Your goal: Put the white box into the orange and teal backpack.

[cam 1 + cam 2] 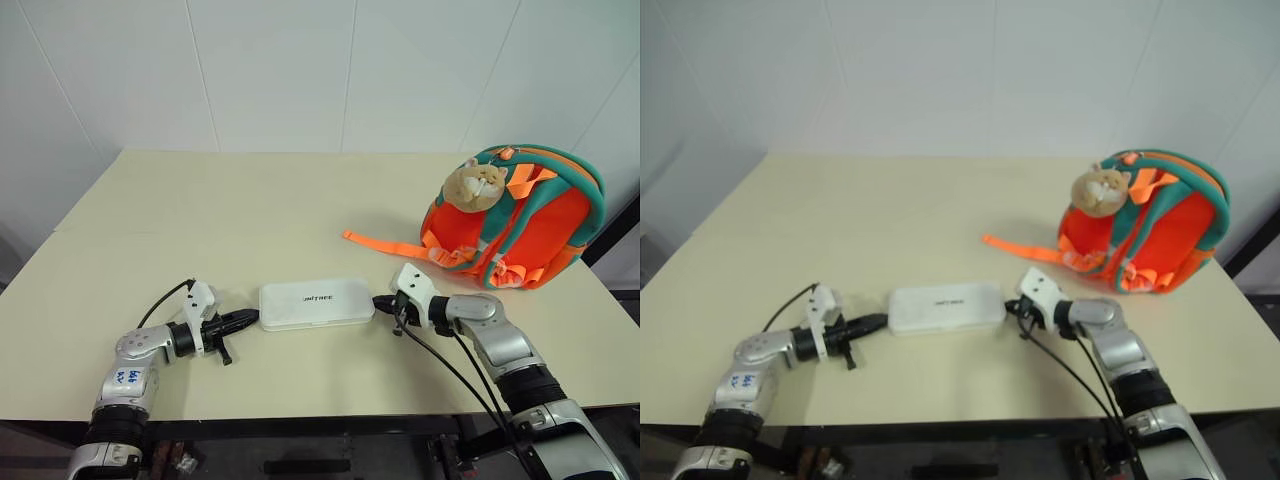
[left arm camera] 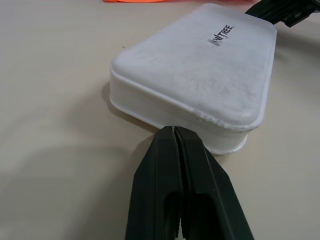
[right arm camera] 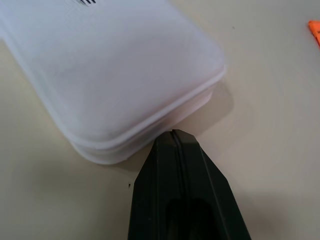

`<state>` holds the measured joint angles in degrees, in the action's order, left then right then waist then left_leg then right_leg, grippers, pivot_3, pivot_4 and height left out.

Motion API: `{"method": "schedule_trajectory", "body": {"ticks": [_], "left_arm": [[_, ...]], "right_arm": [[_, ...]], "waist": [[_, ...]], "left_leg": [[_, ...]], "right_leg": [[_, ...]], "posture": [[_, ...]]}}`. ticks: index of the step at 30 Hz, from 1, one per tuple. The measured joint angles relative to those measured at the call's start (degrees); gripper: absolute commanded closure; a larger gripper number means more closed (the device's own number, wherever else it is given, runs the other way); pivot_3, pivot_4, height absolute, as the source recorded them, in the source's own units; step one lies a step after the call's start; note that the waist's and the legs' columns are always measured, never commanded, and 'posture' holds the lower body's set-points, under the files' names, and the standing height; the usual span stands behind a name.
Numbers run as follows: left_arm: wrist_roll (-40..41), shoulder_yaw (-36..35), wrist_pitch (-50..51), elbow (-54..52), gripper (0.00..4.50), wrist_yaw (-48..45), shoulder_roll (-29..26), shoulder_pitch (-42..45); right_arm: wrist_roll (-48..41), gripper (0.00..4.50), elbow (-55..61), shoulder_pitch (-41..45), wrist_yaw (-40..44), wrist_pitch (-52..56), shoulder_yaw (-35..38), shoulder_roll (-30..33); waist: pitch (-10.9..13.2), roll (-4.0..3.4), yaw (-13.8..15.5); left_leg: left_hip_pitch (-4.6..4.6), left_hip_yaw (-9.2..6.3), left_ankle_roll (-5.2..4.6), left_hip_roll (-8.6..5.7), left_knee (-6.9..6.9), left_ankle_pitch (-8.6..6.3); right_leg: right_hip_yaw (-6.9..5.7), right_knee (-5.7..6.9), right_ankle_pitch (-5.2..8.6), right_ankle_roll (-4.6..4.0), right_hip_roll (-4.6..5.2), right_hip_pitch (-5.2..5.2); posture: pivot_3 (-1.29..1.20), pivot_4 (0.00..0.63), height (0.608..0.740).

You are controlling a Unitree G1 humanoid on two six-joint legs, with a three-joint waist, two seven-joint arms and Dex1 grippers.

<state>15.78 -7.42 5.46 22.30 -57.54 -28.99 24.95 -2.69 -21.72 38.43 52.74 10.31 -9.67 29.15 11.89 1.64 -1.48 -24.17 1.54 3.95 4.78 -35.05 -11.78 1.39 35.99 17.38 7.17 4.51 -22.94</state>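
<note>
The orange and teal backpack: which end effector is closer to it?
Right. The right end effector, shut, is at the white box's end toward the orange and teal backpack; the left end effector, shut, is at the opposite end.

Both arms reach in low over the desk's near edge, left pincer [image 1: 248, 318] and right pincer [image 1: 383, 300] closed, tips facing each other.

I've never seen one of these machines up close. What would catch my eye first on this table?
Probably the orange and teal backpack, standing at the table's far right with a tan plush animal head on it and an orange strap trailing out to its left. Next, the white box, lying flat near the front edge. The left gripper and the right gripper are shut, each pointing at one of its short ends.
</note>
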Motion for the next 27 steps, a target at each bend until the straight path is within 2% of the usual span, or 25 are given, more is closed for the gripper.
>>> {"method": "schedule_trajectory", "body": {"ticks": [17, 22, 25, 27], "left_arm": [[0.0, 0.0, 0.7, -1.3, 4.43, 2.4, 0.9, -0.4], [0.8, -0.2, 2.5, -3.5, 4.43, 1.1, -2.0, -2.1], [2.3, -1.6, 5.7, -5.2, 3.83, -1.7, -7.3, -3.5], [3.1, -2.1, 7.6, -5.8, 3.23, -3.9, -11.0, -4.0]], "right_arm": [[-0.1, 4.50, 8.5, -1.9, 1.1, 11.4, -0.3, 1.9], [-0.4, 4.50, 10.0, -2.0, 2.9, 13.9, -0.6, 4.0], [-1.4, 3.92, 10.1, -1.9, 5.7, 16.1, -0.3, 7.7], [-2.8, 3.29, 10.2, -1.7, 8.2, 18.8, -0.1, 10.0]], "waist": [[0.0, 0.00, 0.0], [0.0, 0.00, 0.0], [0.0, 0.00, -0.1], [0.0, 0.00, 0.0]], "left_leg": [[0.02, 0.06, -0.01, 0.00, 0.00, -0.01], [0.01, 0.10, -0.03, 0.00, 0.02, -0.03], [0.01, 0.17, -0.05, 0.01, 0.04, -0.06], [0.00, 0.22, -0.08, 0.00, 0.04, -0.08]], "right_leg": [[0.09, -0.03, -0.01, 0.01, 0.00, -0.01], [0.13, -0.06, -0.01, 0.01, 0.00, -0.05], [0.20, -0.06, -0.01, 0.00, 0.00, -0.12], [0.25, -0.10, 0.00, -0.02, 0.01, -0.12]], "posture": [[0.00, 0.150, 0.740], [0.00, 0.150, 0.740], [0.00, 0.150, 0.740], [0.00, 0.150, 0.740]]}}
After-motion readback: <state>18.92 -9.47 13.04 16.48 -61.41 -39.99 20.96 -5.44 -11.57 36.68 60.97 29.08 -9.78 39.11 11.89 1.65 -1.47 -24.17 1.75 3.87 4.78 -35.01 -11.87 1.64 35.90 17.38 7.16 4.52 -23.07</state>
